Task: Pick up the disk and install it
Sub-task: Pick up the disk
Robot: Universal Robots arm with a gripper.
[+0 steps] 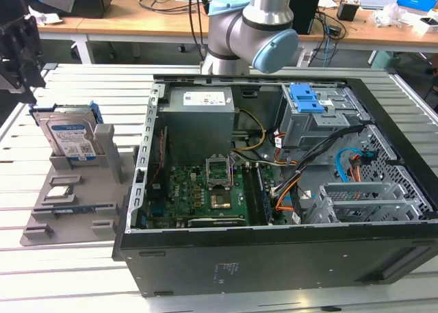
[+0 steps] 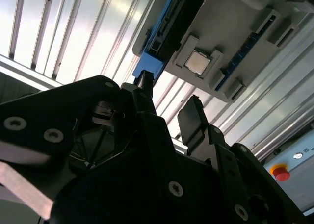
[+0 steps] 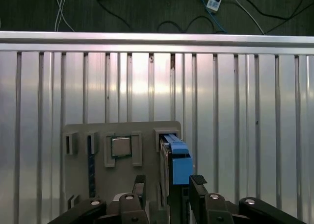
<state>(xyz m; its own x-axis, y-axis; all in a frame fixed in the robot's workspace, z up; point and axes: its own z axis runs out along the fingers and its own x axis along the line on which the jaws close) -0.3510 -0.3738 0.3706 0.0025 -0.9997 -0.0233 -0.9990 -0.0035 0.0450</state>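
Silver-grey metal under a white-and-blue label, the disk point(image 1: 68, 136) stands on edge in a slot of a grey holder tray point(image 1: 75, 224) at the exterior view's left, with blue rails framing it. The tray lies on the slatted aluminium counter point(image 1: 82, 279), just beside the open computer case point(image 1: 274, 258) that takes up the middle and right of that frame. A small silver square chip point(image 3: 120, 146) sits in a pocket of the same tray, near the disk but apart from it.

The end effector point(image 3: 169, 181) is empty. In both wrist views its two black fingers point(image 3: 140, 185) are spread wide with nothing between them, and the gap is broader than the disk's thin edge. In the first wrist view that edge and its blue rail line up with the gap, beyond the fingertips. In the exterior view the dark end effector hangs in the upper left of the frame, above the disk and clear of it.

The grey arm point(image 1: 250, 29) with light-blue caps rises at the top middle of the exterior frame, behind the case. Inside the case, a blue latch piece point(image 1: 306, 99) sits on a grey metal cage toward the upper right
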